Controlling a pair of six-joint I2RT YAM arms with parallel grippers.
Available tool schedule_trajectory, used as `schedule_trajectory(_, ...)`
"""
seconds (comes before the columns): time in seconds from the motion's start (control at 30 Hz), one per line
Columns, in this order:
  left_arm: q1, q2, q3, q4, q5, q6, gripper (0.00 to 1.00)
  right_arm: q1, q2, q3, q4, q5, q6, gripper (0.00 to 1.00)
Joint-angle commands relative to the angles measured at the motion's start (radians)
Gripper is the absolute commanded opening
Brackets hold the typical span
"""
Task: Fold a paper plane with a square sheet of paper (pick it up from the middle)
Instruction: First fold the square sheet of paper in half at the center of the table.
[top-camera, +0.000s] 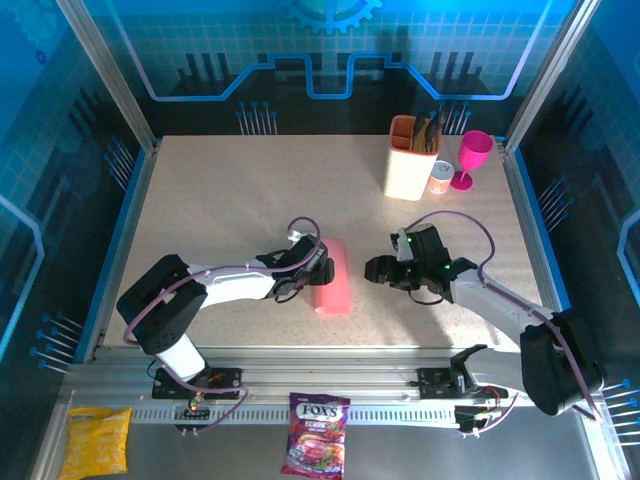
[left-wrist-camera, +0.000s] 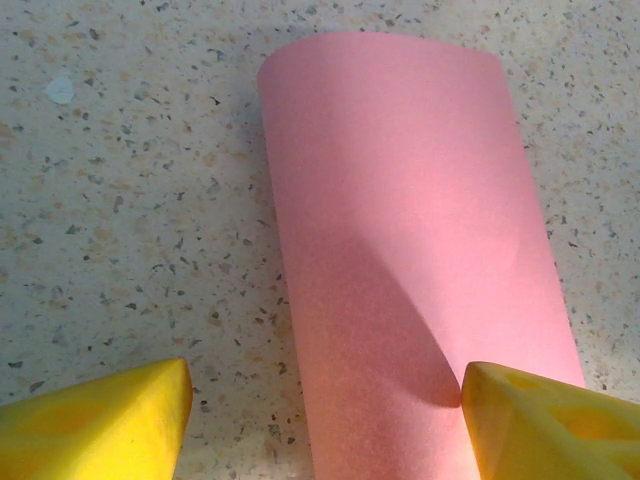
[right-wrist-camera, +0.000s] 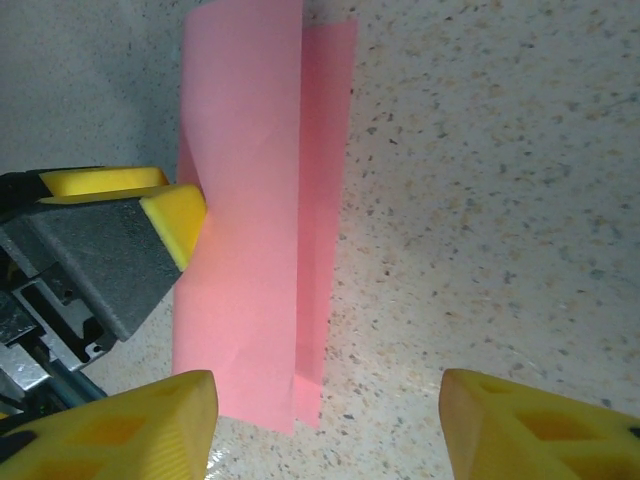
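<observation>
The salmon-pink paper (top-camera: 334, 277) lies mid-table as a long strip, folded loosely in half and with no point to it. In the left wrist view the paper (left-wrist-camera: 410, 250) bulges up as a rounded fold. My left gripper (left-wrist-camera: 325, 400) is open over the paper's left long edge. Its right finger (left-wrist-camera: 540, 425) touches the paper's top layer and its left finger (left-wrist-camera: 110, 420) is over bare table. The right wrist view shows the paper (right-wrist-camera: 255, 220) with its lower layer sticking out on the right. My right gripper (right-wrist-camera: 330, 420) is open just short of the paper's right long edge.
At the back right stand a beige tool holder (top-camera: 410, 160), a small can (top-camera: 440, 178) and a magenta goblet (top-camera: 473, 158). A candy bag (top-camera: 316, 432) and a yellow bag (top-camera: 97, 440) lie below the front rail. Blue enclosure walls surround the table (top-camera: 230, 200).
</observation>
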Motion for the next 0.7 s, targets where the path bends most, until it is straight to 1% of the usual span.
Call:
schedule_trajectory(0.0, 0.009, -0.025, -0.018, -0.014, -0.036, 0.025, 0.73, 0.025, 0.029, 0.039, 0.038, -0.02, 0.008, 0.58)
schedule_trajectory(0.17, 0.011, -0.034, -0.039, 0.01, -0.034, 0.04, 0.73, 0.05, 0.085, 0.066, 0.067, -0.029, 0.013, 0.47)
schedule_trajectory(0.23, 0.011, -0.035, -0.046, 0.021, -0.032, 0.053, 0.73, 0.058, 0.111, 0.075, 0.083, -0.033, 0.016, 0.39)
schedule_trajectory(0.4, 0.011, -0.032, -0.06, 0.034, -0.021, 0.061, 0.73, 0.079, 0.174, 0.098, 0.118, -0.041, 0.024, 0.26)
schedule_trajectory(0.67, 0.011, -0.056, -0.054, 0.046, 0.015, 0.04, 0.73, 0.091, 0.214, 0.113, 0.132, -0.016, 0.036, 0.15)
